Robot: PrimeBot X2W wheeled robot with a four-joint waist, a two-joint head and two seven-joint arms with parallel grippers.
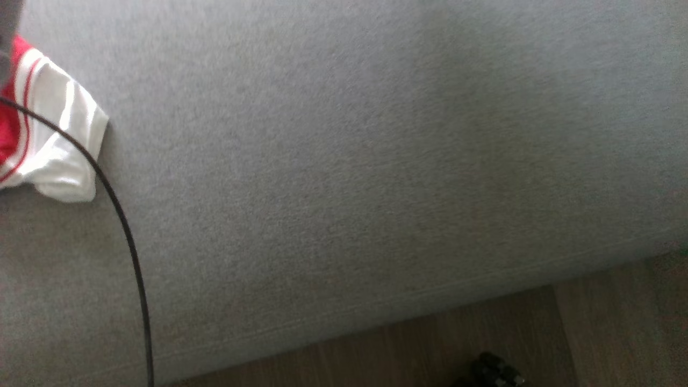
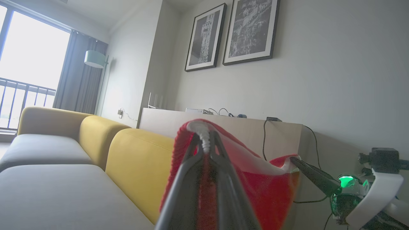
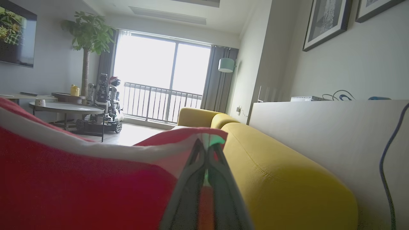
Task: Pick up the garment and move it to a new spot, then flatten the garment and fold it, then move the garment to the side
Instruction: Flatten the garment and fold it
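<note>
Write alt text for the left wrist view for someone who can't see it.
The left fingers pinch the white-trimmed edge of a red knitted garment, whose far corner the right fingers grip at the right. Behind are a grey sofa with yellow back cushions and two framed black-and-white pictures.

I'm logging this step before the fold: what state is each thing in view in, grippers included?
left gripper: shut on the garment's ribbed edge.
right gripper: shut on the garment's edge.
garment: held up, sagging between the two grippers, not flattened.
curtains: drawn aside from the window.
floor lamp: upright; cannot tell whether it is lit.
</note>
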